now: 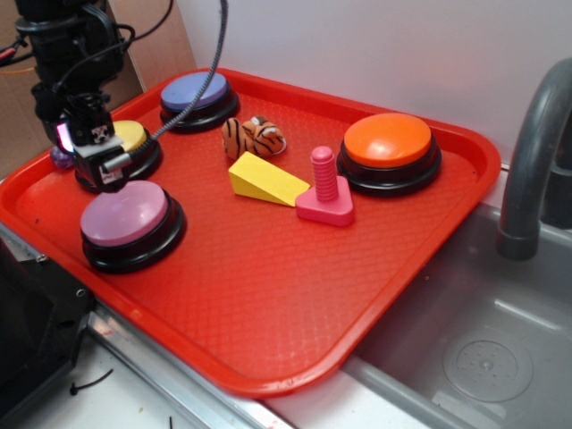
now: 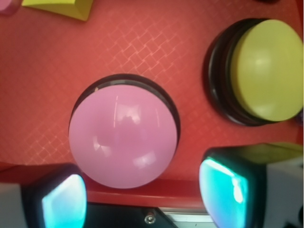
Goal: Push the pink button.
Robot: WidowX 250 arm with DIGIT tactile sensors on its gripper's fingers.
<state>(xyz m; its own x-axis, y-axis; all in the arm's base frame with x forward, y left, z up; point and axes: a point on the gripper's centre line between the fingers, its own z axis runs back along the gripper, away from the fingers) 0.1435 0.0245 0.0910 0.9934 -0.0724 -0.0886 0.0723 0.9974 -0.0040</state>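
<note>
The pink button [image 1: 125, 217] is sat at the front left of the red tray [image 1: 268, 304], just in front of the yellow button [image 2: 268, 71]. The gripper [image 1: 105, 170] is hung above its back edge, jaws spread wide, nothing held. It should be centred over the dome first, then pressed straight down so it's not skidded off the curve

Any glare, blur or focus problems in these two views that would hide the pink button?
Exterior: even light, all sharp, soft sheen on the pink button. Wrist: white highlights on the pink button but its outline is clear; the gripper fingers at the bottom edge are blurred and glow cyan.
</note>
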